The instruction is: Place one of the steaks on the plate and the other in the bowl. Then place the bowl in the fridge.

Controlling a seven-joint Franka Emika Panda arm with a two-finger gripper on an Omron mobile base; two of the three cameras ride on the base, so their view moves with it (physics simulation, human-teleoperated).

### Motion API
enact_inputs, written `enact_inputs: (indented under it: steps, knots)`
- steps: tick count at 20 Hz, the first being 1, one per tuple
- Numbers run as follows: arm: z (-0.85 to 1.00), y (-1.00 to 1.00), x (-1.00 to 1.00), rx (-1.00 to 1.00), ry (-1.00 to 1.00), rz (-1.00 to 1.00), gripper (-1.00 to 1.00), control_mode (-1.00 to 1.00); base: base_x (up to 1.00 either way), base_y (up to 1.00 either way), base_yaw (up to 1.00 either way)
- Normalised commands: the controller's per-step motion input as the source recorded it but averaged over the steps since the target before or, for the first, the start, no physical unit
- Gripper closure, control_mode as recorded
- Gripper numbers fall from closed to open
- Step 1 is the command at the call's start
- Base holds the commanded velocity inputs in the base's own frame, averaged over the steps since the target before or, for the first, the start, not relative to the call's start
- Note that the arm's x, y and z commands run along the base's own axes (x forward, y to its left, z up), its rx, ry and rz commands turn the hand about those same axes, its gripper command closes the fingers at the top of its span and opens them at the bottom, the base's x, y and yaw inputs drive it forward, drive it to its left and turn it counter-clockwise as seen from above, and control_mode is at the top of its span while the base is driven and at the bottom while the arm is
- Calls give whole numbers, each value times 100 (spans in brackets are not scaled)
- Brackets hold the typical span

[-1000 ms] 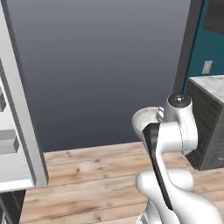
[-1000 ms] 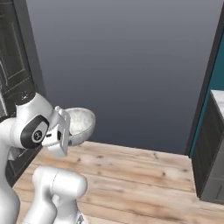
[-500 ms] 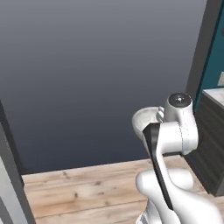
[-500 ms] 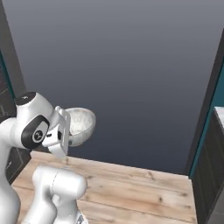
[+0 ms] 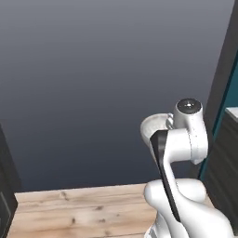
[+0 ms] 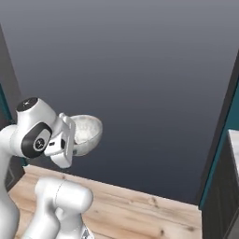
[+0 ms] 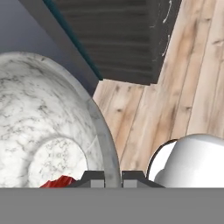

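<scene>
A broad flat grey panel (image 5: 102,83) is faced by both base cameras, with a floor of light wooden planks (image 5: 83,211) laid out below it. In the left base view a dark edge (image 5: 7,186) is seen at the far left; at the right a dark upright post (image 5: 222,88) and a teal strip (image 5: 218,139) are seen, and then dark cabinet fronts (image 5: 228,186) under a pale counter corner (image 5: 232,113). In the right base view the same grey panel (image 6: 126,79) is bounded by a dark strip with a teal edge (image 6: 5,107) on the left, and by a dark post, a teal strip and a dark cabinet (image 6: 224,196) on the right.

The arm is folded in close to its own body, with the hand held up ahead of the wrist. The marble bowl (image 6: 86,134) is carried high in the air, well above the planks, and is tipped so that its open side is turned partly toward the hand. In the left base view only a part of the bowl's rim (image 5: 153,125) is seen past the wrist.

In the hand view the gripper (image 7: 113,177) is seen clamped on the bowl's rim (image 7: 107,144), with one fingertip (image 7: 92,178) inside the wall and the other outside it. A red piece of steak (image 7: 59,182) is seen low in the mottled inside of the bowl. The plank floor (image 7: 192,74) and dark slatted cabinet fronts (image 7: 122,39) are seen beyond the rim.
</scene>
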Motion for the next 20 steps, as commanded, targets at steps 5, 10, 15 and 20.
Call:
enact_inputs:
  steps: [5,10,15,20]
  knots:
    - [0,0,0,0,0,0,100,100,-25,-77,50]
    - [0,0,0,0,0,0,100,100,-17,-58,55]
    - [0,0,0,0,0,0,100,100,-37,-8,50]
    - [0,0,0,0,0,0,100,100,-55,0,44]
